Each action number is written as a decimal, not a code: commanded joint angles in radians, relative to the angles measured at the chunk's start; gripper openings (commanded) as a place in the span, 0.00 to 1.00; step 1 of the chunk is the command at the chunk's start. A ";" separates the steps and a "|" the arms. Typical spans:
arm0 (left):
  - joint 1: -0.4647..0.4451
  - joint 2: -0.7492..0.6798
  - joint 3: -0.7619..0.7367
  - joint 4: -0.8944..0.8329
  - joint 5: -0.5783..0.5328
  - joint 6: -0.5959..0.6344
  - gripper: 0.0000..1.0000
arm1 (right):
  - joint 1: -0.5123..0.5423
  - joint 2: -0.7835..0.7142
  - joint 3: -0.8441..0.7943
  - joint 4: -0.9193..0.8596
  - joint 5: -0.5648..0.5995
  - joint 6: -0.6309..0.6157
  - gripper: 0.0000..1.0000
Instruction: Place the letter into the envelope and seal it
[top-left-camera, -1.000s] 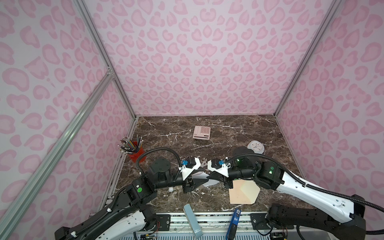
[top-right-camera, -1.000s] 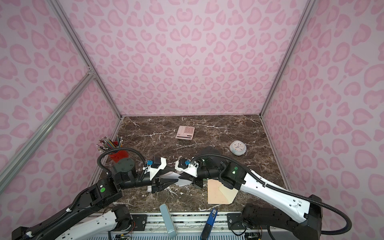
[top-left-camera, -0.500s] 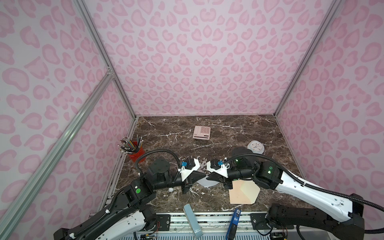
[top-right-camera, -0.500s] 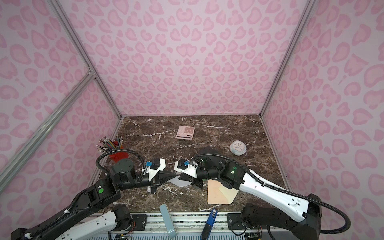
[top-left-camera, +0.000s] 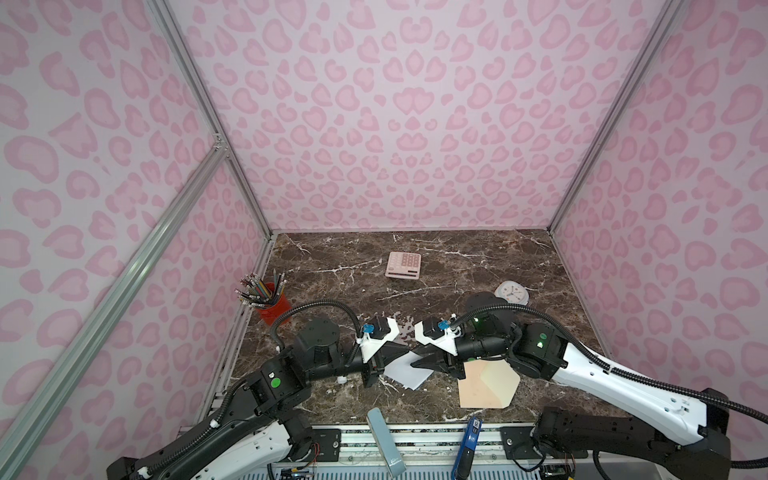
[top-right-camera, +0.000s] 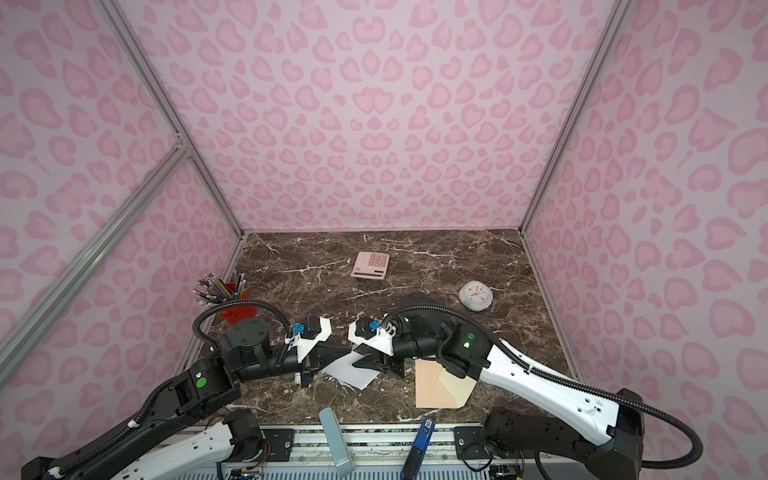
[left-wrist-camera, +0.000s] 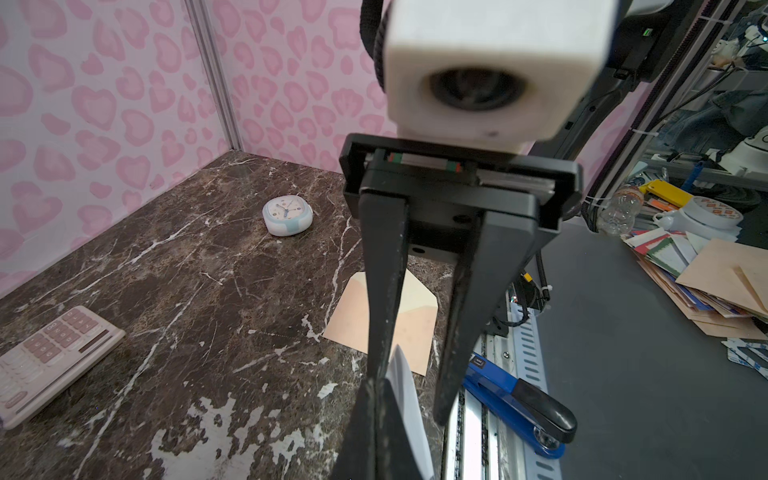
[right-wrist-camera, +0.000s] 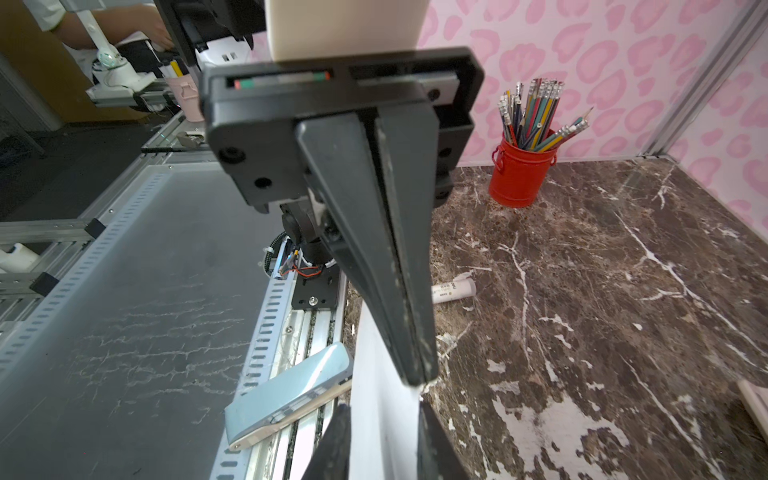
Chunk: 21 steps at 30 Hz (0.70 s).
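The white letter hangs between the two grippers, well above the marble near the front middle. My left gripper is shut on one edge of it. My right gripper faces it from the right, its fingers parted, with the letter passing between them. The peach-tan envelope lies flat under the right arm with its cream flap open, pointing right in both top views.
A pink calculator lies toward the back. A small clock is at the right and a red pencil cup at the left wall. A white tube lies near the front. A blue stapler and a pale blue case rest on the front rail.
The left gripper has closed on the letter's edge. The right gripper, shut on the letter before, has parted its fingers. The letter has sunk slightly toward the table.
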 joint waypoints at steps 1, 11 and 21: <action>0.000 -0.002 -0.005 0.020 0.000 0.008 0.04 | 0.002 0.023 0.016 0.042 -0.041 0.013 0.27; -0.003 -0.011 -0.011 0.018 -0.011 0.018 0.04 | 0.002 0.076 0.062 0.004 -0.053 -0.017 0.00; -0.004 -0.060 -0.018 0.007 -0.065 0.041 0.04 | 0.000 0.071 0.037 -0.014 -0.015 -0.025 0.19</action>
